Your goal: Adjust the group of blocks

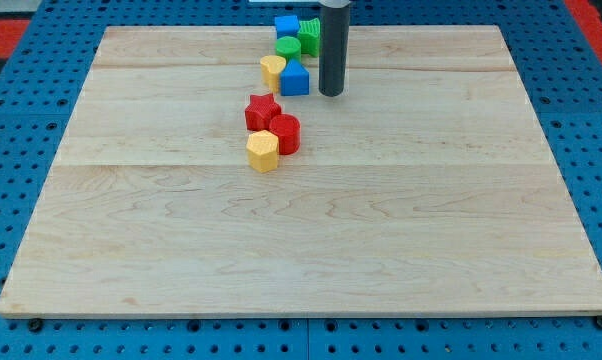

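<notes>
Eight small plastic blocks form a ragged chain on the pale wooden surface (381,250), running from the far edge toward the middle. At the far end sit a blue cube-like block (286,25), a green block (310,33) partly hidden behind the rod, and a green rounded block (288,48). Nearer come a yellow heart-like block (272,70) touching a blue block (295,78), then a red star (262,111), a red cylinder (285,133) and a yellow hexagonal block (263,152). The chain's long axis runs far to near, leaning slightly left. My tip (330,95) rests just right of the blue block. No jaws exist on this rod. A hard leftward push could, I judge, scatter the far cluster off the surface edge or split the chain.
</notes>
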Controlling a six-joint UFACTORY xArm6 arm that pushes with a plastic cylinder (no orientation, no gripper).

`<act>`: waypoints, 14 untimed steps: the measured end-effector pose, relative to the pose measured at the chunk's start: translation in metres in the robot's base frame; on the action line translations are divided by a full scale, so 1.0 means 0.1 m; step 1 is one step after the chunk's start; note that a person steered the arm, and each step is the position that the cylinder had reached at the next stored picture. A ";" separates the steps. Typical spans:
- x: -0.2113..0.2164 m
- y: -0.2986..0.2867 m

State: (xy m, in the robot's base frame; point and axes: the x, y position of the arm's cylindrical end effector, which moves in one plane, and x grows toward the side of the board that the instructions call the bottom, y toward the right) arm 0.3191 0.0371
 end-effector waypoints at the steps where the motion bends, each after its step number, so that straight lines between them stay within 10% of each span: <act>1: -0.03 -0.02; 11: -0.56 -1.57; 14: -0.20 -1.08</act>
State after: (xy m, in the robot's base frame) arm 0.2995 -0.0705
